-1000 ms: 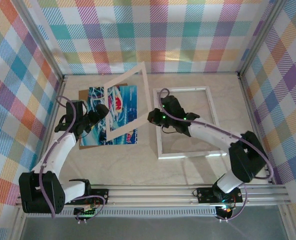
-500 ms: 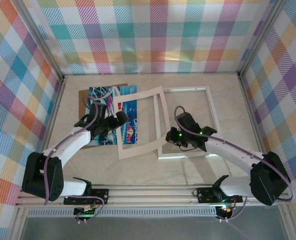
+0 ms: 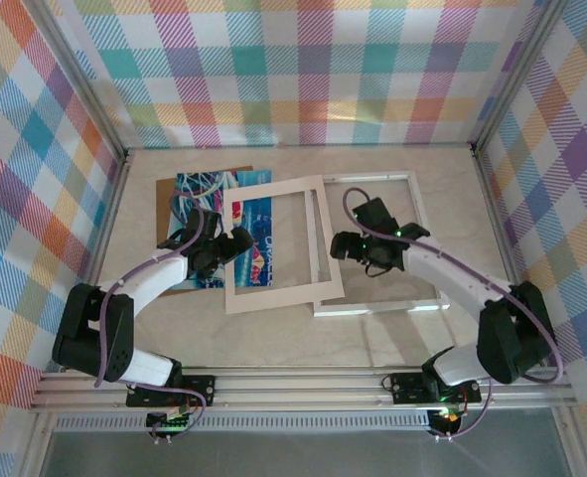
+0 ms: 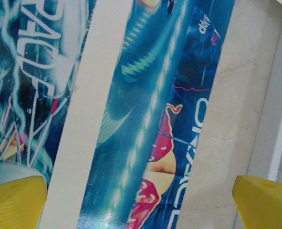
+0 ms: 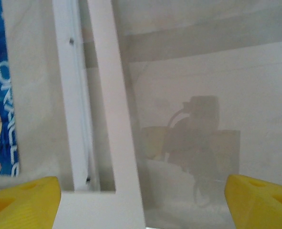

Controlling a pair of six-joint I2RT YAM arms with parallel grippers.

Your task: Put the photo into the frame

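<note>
The photo (image 3: 256,221) lies flat in the upper left of the tabletop (image 3: 273,343), resting on a brown backing board (image 3: 167,189) whose edge peeks out on its left side. It is a glossy print in deep blue and teal, crossed by white streaks, with red and yellow patches near its lower end and pale lettering running along one edge; the left wrist view shows this close up (image 4: 150,95). A thin white mat (image 3: 283,298) lies tilted over the photo's right part, so the print shows both through the cut-out and to the left of the mat's strip (image 4: 88,119). The mat's right strip overlaps the left edge of the frame (image 3: 382,176), a narrow white rectangle lying flat in the right half of the tabletop, its clear middle glossy and mirroring a dim shadow. The left gripper (image 3: 231,250) hangs over the photo with its jaws spread wide, grasping nothing (image 4: 141,202). The right gripper (image 3: 341,246) sits above the frame's left side, jaws released and wide apart (image 5: 141,200).
</note>
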